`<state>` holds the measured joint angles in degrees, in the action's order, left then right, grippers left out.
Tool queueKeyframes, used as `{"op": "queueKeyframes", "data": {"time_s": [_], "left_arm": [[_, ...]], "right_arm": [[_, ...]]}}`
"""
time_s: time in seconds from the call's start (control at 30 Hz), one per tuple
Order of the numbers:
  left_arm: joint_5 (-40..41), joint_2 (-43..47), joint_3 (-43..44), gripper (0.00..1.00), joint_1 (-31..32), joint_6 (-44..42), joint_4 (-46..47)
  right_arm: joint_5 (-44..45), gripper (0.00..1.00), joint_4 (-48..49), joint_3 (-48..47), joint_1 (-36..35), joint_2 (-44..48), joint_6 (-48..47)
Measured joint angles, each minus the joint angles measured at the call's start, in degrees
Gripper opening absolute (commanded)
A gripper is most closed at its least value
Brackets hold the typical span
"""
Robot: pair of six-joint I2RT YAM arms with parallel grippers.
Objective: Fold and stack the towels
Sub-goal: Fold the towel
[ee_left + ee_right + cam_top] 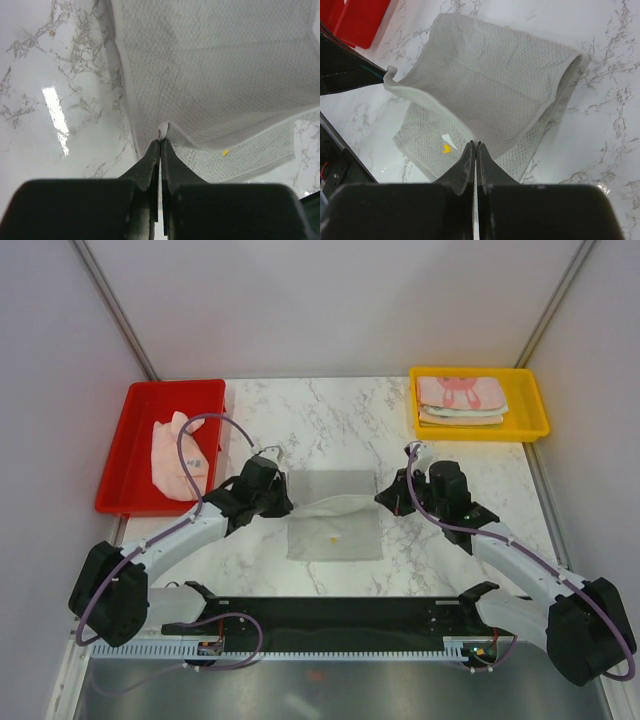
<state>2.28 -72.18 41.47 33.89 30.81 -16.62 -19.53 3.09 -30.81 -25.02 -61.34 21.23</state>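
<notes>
A pale mint-grey towel [335,535] lies in the middle of the marble table, partly doubled over. Its upper layer is lifted and stretched between my two grippers, sagging in the middle. My left gripper [284,502] is shut on the left corner of that lifted edge, seen pinched in the left wrist view [160,141]. My right gripper [386,498] is shut on the right corner [475,145]. The lower layer [427,137] lies flat and carries a small yellow mark. A crumpled pink towel [180,455] lies in the red tray. Folded pink and cream towels [460,395] are stacked in the yellow tray.
The red tray [125,440] stands at the table's far left and the yellow tray [535,410] at the far right. Grey walls enclose the table on three sides. A black rail [330,615] runs along the near edge between the arm bases.
</notes>
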Motion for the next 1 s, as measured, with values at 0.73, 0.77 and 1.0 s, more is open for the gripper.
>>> {"op": "queueKeyframes", "data": {"time_s": [0.73,0.77,1.0], "left_arm": [[-1.33,8.59,-7.98,0.02,5.29,6.27,0.33],[-1.31,8.35,-8.46,0.02,5.53,6.49,0.33],[-1.14,8.07,-9.88,0.13,6.45,7.17,0.48]], "right_arm": [[-0.59,0.0,-0.37,8.55,0.0,9.4,5.33],[-1.03,0.0,-0.24,9.25,0.0,9.42,5.86],[-1.53,0.06,-0.35,11.76,-0.02,9.35,8.85]]}}
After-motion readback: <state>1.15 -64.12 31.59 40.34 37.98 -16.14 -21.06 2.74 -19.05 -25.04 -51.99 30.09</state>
